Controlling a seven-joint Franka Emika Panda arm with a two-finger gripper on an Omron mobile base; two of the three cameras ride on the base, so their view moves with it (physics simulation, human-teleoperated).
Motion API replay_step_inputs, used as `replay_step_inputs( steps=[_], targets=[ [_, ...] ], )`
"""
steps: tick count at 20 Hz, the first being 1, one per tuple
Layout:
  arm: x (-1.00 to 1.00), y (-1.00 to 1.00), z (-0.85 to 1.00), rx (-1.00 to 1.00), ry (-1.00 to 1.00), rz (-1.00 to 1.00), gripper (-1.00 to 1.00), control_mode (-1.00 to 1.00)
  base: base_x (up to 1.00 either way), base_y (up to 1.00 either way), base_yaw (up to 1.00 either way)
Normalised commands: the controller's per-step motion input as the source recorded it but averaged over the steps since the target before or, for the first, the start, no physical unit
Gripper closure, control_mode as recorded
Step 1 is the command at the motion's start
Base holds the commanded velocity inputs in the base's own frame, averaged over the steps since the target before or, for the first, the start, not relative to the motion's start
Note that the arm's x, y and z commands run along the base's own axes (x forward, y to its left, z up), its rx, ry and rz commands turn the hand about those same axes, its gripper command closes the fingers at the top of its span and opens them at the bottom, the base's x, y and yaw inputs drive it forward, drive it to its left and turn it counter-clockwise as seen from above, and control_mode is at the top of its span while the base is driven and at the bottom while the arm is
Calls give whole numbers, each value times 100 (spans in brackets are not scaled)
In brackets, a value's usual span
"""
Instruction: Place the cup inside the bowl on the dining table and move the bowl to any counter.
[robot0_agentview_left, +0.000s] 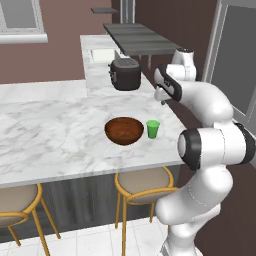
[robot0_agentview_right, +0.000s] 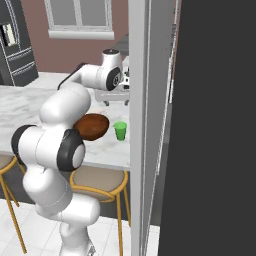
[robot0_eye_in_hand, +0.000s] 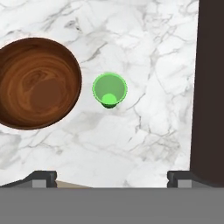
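— The cup (robot0_eye_in_hand: 109, 90)?
— Small, bright green, upright, just beside the wooden bowl (robot0_eye_in_hand: 37, 83) on the dining table (robot0_eye_in_hand: 144, 43).
— Gripper (robot0_eye_in_hand: 112, 177)?
— Fingers spread wide, empty, tips cut off; bowl's left edge cropped.

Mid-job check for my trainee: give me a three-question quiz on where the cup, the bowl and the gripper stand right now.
1. True or false: the small bright green tumbler cup already sits inside the round dark reddish-brown wooden bowl.
2. Multiple choice: the cup stands A) tipped over, B) upright beside the bowl, C) on a stool.
3. Fill in: the gripper hangs above the white marble dining table with its fingers ____.

Key: 1 false; 2 B; 3 open, holding nothing.
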Motion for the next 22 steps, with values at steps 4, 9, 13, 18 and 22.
replay_step_inputs(
  steps=[4,9,13,18,22],
  targets=[
    [10,0,-16,0,0,0,-100,-100,0,0,0],
    [2,0,-15,0,0,0,-100,-100,0,0,0],
    [0,-1,-20,0,0,0,-100,-100,0,0,0],
    [0,0,-24,0,0,0,-100,-100,0,0,0],
    [0,0,-19,0,0,0,-100,-100,0,0,0]
  ],
)
